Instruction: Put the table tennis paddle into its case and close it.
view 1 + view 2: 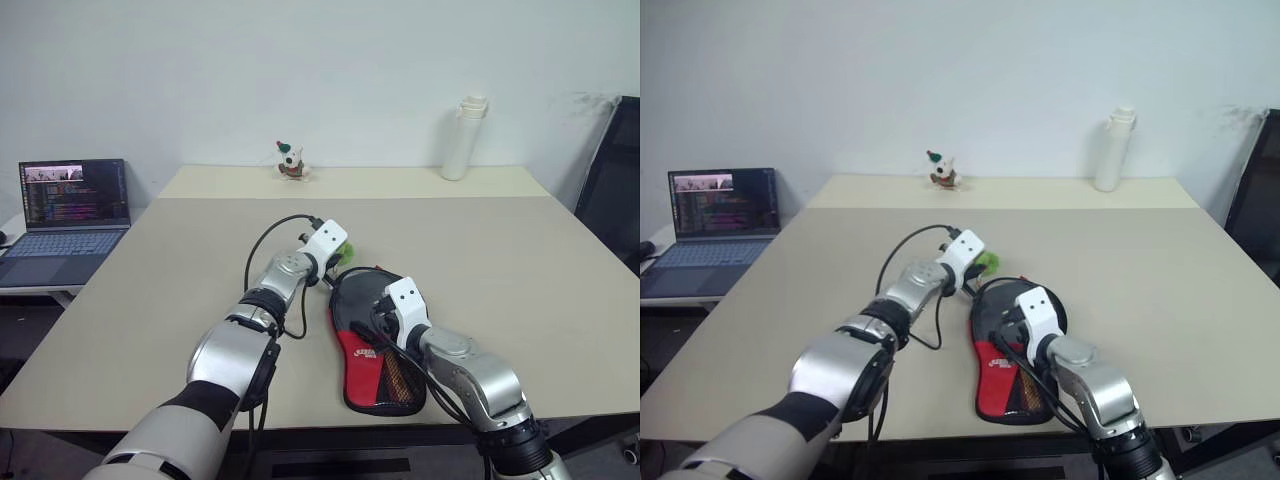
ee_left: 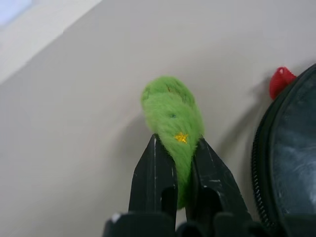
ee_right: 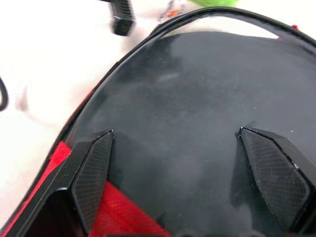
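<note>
Case (image 1: pixel 372 345): you have one, lying flat on the worktop (image 1: pixel 520 260) near the front edge, its black rounded end away from you and the red panel with mesh toward you. You can see a black round face at its rounded end in the right wrist view, but whether that is the paddle or the pouch fabric cannot be told. One small red tab (image 2: pixel 280 82) sticks out at the case's rim.

Your left gripper (image 2: pixel 177 148) has its fingers (image 2: pixel 155 170) pressed onto one fuzzy green tag (image 2: pixel 173 116) (a gold star on it), just beside the case's zip edge. Your right gripper (image 3: pixel 190 143) hangs over the black rounded part, fingers (image 3: pixel 94 173) spread wide, nothing between them.

Elsewhere you have one white bottle (image 1: pixel 463 138) and one small figurine (image 1: pixel 290 160) at the worktop's far edge, well apart from each other, and one open laptop (image 1: pixel 68 215) on a separate table to the left.
</note>
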Action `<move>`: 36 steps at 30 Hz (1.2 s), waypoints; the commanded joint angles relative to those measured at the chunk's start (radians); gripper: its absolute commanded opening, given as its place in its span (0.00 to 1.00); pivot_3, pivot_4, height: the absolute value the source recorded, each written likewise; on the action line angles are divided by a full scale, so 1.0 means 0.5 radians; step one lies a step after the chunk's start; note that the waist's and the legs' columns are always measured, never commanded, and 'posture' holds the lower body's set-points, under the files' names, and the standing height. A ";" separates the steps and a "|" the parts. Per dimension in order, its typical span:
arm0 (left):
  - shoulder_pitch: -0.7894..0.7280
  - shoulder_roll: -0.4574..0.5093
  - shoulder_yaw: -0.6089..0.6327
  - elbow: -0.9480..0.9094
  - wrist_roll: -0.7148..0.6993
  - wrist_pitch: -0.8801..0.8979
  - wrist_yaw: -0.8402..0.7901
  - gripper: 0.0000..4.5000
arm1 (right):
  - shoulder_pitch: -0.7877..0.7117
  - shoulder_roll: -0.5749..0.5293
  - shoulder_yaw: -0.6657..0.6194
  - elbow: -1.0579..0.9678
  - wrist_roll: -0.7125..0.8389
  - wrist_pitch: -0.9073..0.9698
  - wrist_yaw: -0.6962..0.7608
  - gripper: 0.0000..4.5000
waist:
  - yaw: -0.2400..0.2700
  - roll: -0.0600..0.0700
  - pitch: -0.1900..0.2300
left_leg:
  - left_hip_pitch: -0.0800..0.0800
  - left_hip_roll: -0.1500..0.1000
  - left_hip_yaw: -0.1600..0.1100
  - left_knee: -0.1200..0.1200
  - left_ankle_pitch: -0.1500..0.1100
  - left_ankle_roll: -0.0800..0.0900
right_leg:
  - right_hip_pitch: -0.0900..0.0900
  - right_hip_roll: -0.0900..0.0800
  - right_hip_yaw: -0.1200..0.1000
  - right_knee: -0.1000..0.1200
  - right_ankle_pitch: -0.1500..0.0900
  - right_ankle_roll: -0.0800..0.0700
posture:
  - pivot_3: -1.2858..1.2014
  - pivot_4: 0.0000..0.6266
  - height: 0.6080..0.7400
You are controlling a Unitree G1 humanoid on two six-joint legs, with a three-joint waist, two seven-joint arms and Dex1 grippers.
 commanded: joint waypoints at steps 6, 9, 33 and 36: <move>-0.139 -0.088 -0.329 -0.020 0.433 -0.330 0.305 0.00 | 0.166 0.062 0.121 -0.077 -0.005 0.195 -0.034 1.00 | 0.003 -0.001 0.000 | 0.000 0.000 0.000 0.000 0.000 0.000 | 0.000 0.000 0.000 0.000 0.000 0.000 | 0.52 0.24 1.00; -0.155 -0.141 -0.462 -0.011 0.582 -0.416 0.393 0.00 | 0.224 0.076 0.146 -0.150 -0.011 0.242 -0.043 1.00 | 0.006 -0.002 -0.001 | 0.000 0.000 0.000 0.000 0.000 0.000 | 0.001 0.000 0.000 -0.001 0.000 0.000 | 0.52 0.24 1.00; -0.283 -0.248 -0.542 0.020 0.795 -0.385 0.743 0.00 | 0.386 0.099 0.224 -0.357 -0.004 0.383 -0.095 1.00 | 0.047 -0.003 -0.001 | -0.002 -0.001 -0.001 0.000 0.000 0.000 | 0.002 -0.002 -0.002 -0.006 0.000 0.001 | 0.52 0.24 1.00; -0.275 -0.244 -0.549 0.024 0.812 -0.344 0.763 0.00 | 0.394 0.098 0.226 -0.370 -0.004 0.393 -0.098 1.00 | 0.047 -0.003 -0.001 | -0.002 -0.001 -0.001 0.000 0.000 0.000 | 0.002 -0.002 -0.002 -0.006 0.000 0.001 | 0.52 0.24 1.00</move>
